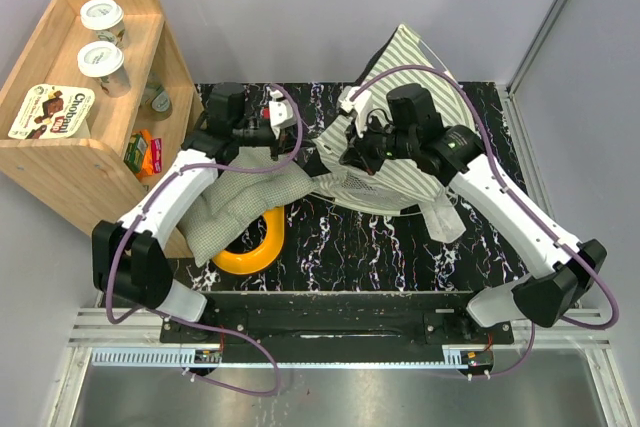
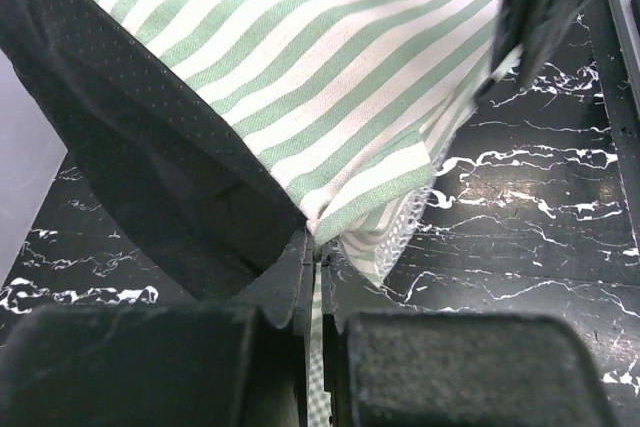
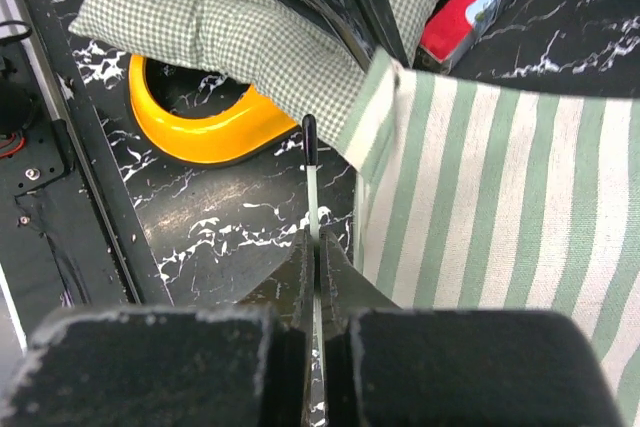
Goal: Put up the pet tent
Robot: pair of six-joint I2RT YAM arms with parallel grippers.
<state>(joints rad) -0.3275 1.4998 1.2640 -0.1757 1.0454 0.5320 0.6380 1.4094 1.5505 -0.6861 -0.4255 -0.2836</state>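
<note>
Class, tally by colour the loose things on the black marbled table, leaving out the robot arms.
Green-and-white fabric: 2 (pet tent, cushion)
Yellow: 1 (ring)
Red: 1 (box)
Total: 4

Left tool (image 2: pixel 314 265): jaws pinched on a fabric corner.
Pet tent (image 2: pixel 330 77): green-and-white stripes, black dotted underside, lace edge.
Bench (image 2: pixel 540 247): black, white-veined.

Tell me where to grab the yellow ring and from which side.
Grip the ring on its bare near arc, the part toward the arm bases, coming down from above with the fingers straddling the band. It lies flat, and its far part is hidden under the checked cushion, so that curve is likely the only free place to pinch.
</note>
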